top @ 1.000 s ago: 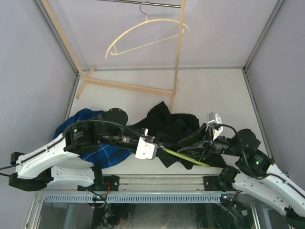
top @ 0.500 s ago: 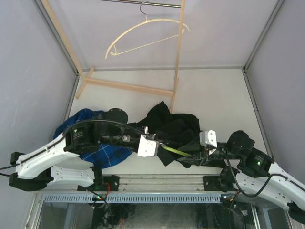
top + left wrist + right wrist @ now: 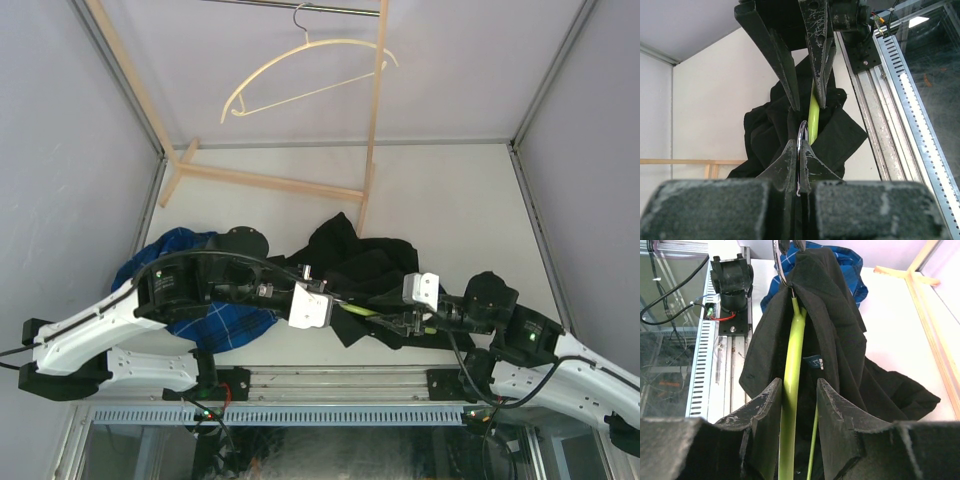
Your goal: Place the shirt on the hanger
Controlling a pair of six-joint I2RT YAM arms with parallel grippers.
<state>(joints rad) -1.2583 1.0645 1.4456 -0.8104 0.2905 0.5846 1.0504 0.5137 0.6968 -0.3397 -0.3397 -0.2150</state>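
Lime-green hanger (image 3: 791, 370): right gripper (image 3: 799, 385) has moved in, jaws apart astride it (left gripper (image 3: 799, 147) clamps its hook (image 3: 801, 132)); shirt (image 3: 835, 315) partly draped.

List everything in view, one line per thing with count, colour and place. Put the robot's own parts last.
black shirt: one, black, heaped at the table's near middle, wrapped around the green hanger.
green hanger: one, lime-green with a metal hook, inside the black shirt.
plaid shirt: one, blue, left of the black shirt.
pale hanger: one, cream, hanging at the back.
wooden rack: one, pale wood, far side of the table.
table: one, white.
left hand: one, black, shut on the hook.
right hand: one, black, open astride the green hanger's arm.
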